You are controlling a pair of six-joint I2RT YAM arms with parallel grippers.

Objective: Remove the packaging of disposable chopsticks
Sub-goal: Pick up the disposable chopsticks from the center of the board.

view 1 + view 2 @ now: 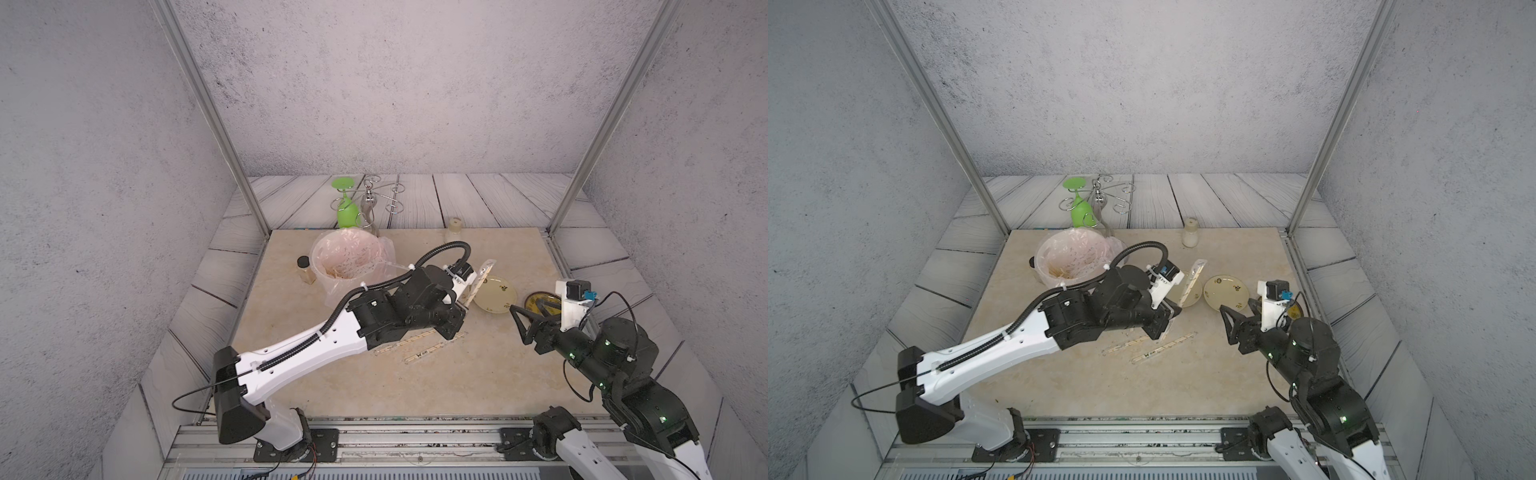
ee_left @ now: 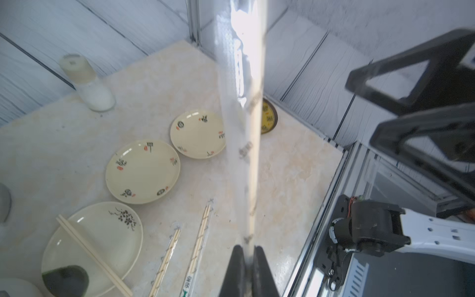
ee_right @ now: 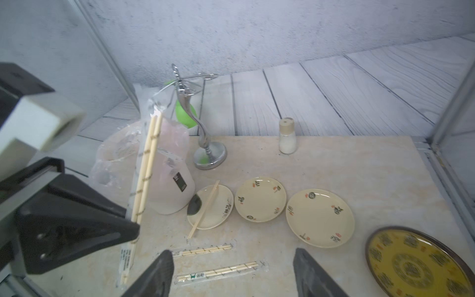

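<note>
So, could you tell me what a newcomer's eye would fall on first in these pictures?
The left gripper, shut on a sleeved pair of chopsticks held nearly upright over the middle of the table, stands out first, with the open right gripper facing it from the right. Next comes the bright green glass hanging upside down on the chrome rack at the back.

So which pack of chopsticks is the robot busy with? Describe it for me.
Start at the beige table and find the left gripper above it. Pinched there is a wrapped pair of chopsticks. It alone points upward; the plain wrapped pair and the green-printed one lie flat on the table.
</note>
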